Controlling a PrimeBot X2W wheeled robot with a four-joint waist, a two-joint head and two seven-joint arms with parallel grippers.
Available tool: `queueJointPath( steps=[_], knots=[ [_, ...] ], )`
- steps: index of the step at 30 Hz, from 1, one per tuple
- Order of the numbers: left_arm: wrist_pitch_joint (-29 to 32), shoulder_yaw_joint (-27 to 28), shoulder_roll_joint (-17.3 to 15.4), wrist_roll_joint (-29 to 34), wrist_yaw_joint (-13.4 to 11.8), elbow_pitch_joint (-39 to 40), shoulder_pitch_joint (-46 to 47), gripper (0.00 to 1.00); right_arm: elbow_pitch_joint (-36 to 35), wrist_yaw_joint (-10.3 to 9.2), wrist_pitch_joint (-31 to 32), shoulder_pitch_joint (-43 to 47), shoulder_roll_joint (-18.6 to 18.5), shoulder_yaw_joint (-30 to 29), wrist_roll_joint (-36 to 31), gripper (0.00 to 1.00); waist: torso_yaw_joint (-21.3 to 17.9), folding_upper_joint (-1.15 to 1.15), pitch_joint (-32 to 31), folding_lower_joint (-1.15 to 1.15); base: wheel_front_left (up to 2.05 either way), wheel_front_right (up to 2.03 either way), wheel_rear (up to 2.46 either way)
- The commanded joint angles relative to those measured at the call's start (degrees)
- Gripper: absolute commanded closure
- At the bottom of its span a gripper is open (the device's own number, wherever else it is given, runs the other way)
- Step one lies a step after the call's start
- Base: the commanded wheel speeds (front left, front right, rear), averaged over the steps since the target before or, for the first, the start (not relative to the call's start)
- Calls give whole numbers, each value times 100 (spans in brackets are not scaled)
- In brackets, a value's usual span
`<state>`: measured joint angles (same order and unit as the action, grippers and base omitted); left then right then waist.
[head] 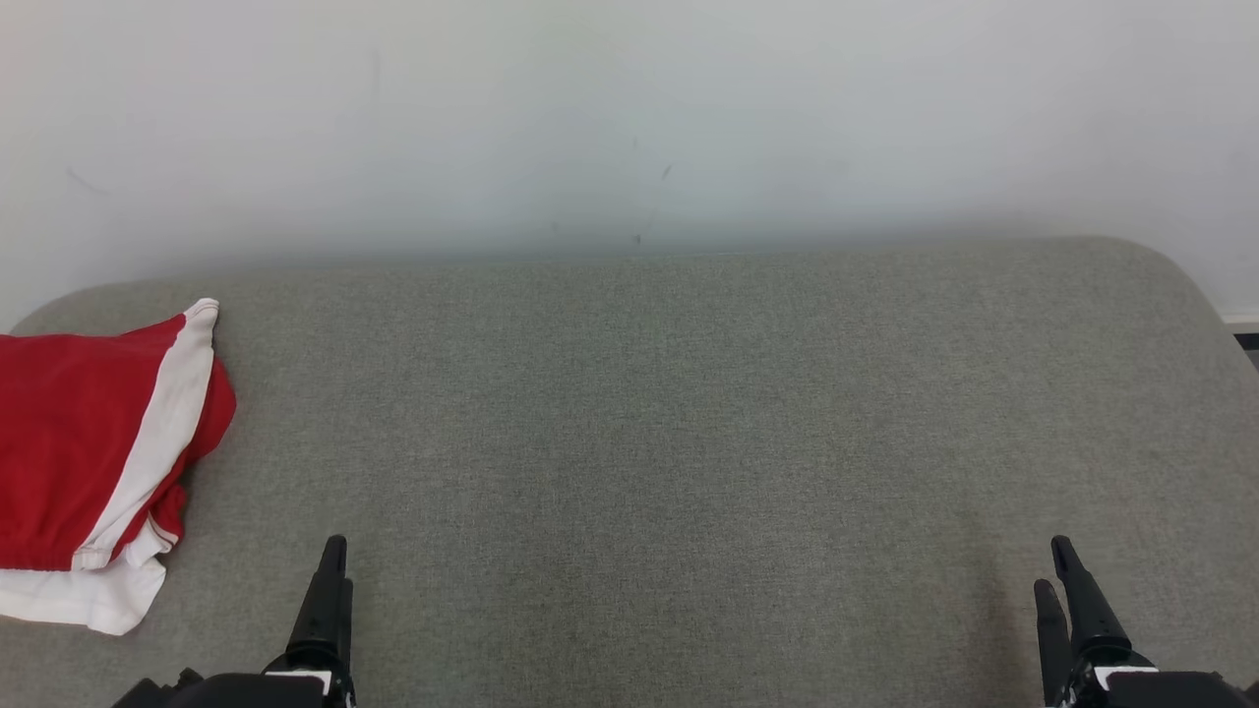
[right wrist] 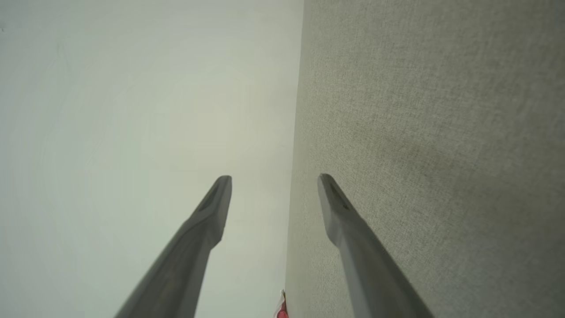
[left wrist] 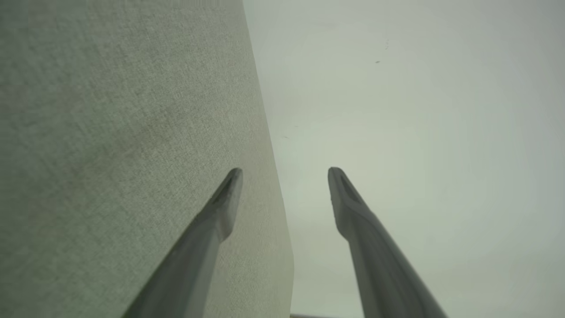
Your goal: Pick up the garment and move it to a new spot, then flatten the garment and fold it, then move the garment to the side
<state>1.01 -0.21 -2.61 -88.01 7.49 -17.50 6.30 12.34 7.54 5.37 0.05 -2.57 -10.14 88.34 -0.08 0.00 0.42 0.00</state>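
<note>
The garment [head: 89, 452], red with white bands, lies folded at the far left of the grey padded surface [head: 669, 423]. A sliver of the garment [right wrist: 281, 310] peeks in at the bottom of the right wrist view. My left gripper [head: 332, 562] is at the lower left, to the right of the garment and apart from it. In the left wrist view my left gripper [left wrist: 284, 171] stands open with nothing between its fingers. My right gripper [head: 1054, 572] is at the lower right, far from the garment. The right wrist view shows my right gripper [right wrist: 273, 177] open and empty as well.
A pale wall [head: 629, 118] rises behind the padded surface's far edge. The surface has rounded far corners, and a dark strip [head: 1247, 344] shows past its right edge.
</note>
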Motion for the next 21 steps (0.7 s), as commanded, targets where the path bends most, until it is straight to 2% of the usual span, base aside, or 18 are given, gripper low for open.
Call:
queueJointPath(
  steps=[1, 11, 21],
  knots=[
    [-63, 53, -10, 222, 2, 140, 49, 0, -97, -1, -75, -116, -51, 68, -206, 0, -1, 0, 5, 0, 0, 0, 0],
    [-281, 294, -13, 1447, -30, 357, -34, 0, -177, -2, -355, -150, -60, 256, -1311, 0, -17, 0, 34, 0, 0, 0, 0],
    [-478, 107, -16, 2964, -336, 602, -159, 0, -260, -3, -607, -163, -29, 339, -2741, 0, -36, 0, 61, 0, 0, 0, 0]
  ],
)
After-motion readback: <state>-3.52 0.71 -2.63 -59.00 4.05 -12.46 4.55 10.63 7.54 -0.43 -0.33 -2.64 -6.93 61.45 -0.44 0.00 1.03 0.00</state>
